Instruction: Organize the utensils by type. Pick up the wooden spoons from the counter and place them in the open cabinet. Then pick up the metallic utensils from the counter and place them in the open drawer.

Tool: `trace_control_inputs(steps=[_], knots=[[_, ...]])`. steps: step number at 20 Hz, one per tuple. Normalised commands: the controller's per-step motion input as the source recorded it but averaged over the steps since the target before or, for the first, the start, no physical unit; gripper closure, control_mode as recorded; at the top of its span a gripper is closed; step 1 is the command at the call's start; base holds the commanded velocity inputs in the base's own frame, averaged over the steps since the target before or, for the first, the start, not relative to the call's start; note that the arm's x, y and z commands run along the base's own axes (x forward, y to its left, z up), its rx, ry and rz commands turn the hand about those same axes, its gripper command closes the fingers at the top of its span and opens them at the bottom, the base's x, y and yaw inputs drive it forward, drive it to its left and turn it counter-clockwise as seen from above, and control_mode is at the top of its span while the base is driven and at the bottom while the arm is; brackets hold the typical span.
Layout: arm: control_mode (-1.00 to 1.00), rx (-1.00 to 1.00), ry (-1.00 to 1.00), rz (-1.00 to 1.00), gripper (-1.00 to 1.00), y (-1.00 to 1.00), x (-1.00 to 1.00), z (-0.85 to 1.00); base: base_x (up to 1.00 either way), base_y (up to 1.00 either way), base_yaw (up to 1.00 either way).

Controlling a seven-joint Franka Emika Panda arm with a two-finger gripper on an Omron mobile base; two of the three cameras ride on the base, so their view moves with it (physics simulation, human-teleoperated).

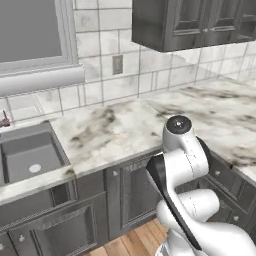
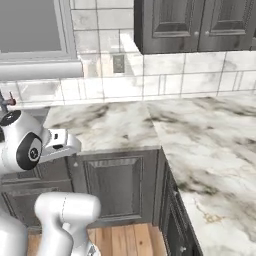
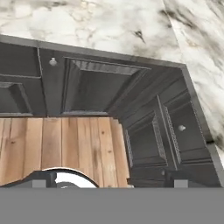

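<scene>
The white marble counter [image 1: 110, 131] [image 2: 200, 130] [image 3: 109, 26] runs around an inner corner, and its visible stretch is bare. The wooden spoons, the metallic utensils and the drawer are out of view. A dark grey wall cabinet [image 1: 195, 22] [image 2: 200, 25] hangs above the corner, and the doors I see on it are closed. My arm is folded low in front of the base cabinets. In the hand view my gripper [image 3: 109, 181] points down at the floor and the cabinet fronts. Its fingertips [image 3: 40, 180] stand far apart with nothing between them.
A steel sink [image 1: 30, 155] is set into the counter at the left, below a window, with a tap [image 1: 4, 120] at its edge. A wall outlet [image 1: 117, 64] sits in the tiled backsplash. Dark base cabinets [image 3: 96, 87] meet at the corner above a wooden floor [image 3: 57, 144].
</scene>
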Motion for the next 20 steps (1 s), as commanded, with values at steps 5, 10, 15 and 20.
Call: trace_control_inputs(steps=[5, 10, 15, 20], knots=[[1.0, 0.0, 0.0, 0.0, -1.0, 0.0, 0.0, 0.0, 0.0, -0.87, -0.42], [1.0, 0.0, 0.0, 0.0, -1.0, 0.0, 0.0, 0.0, 0.0, -0.55, -0.43], [1.0, 0.0, 0.0, 0.0, -1.0, 0.0, 0.0, 0.0, -0.05, -0.01, -0.49], [1.0, 0.0, 0.0, 0.0, -1.0, 0.0, 0.0, 0.0, -0.11, 0.08, -0.86]])
